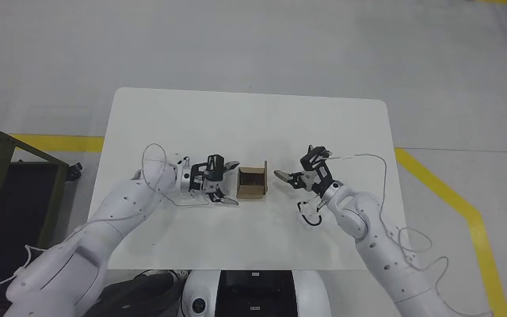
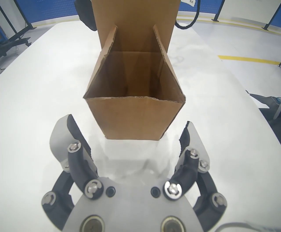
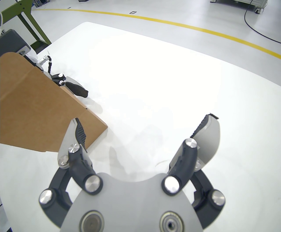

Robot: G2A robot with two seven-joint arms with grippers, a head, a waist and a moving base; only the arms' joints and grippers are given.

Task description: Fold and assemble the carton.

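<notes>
- carton (image 1: 253, 182) is found upright near the middle of the table (image 1: 238, 119), mouth open to the top, between the two arms.
- seen from the left wrist, one tall flap is raised on the far side and the two side flaps are raised as well; the state of the near flap cannot be told.
- left gripper (image 1: 233, 184) is released, nothing held; it is placed low, just beside the carton's near wall, apart from it, with the jaws spread wider than that wall.
- right gripper (image 3: 143, 118) is released too, nothing held; one finger (image 3: 78, 131) is seen just beside a lower corner of the carton, and contact cannot be confirmed.
- step judged in hand: closing the top flaps, with the body already squared.
- advice: the body should be steadied by one arm while a flap is pushed over by the other. pressure is best applied near the crease, and side flaps are likely to be wanted down before the tall one. a light empty box may be slid or tipped if it is pushed high up without support.
- surface: white, smooth, glossy; little grip is expected under cardboard.
- room: pale floor (image 1: 238, 40) marked with a yellow line (image 1: 444, 184); a green frame (image 3: 33, 26) is noted beyond the table edge, blue panels (image 2: 44, 8) behind.
</notes>
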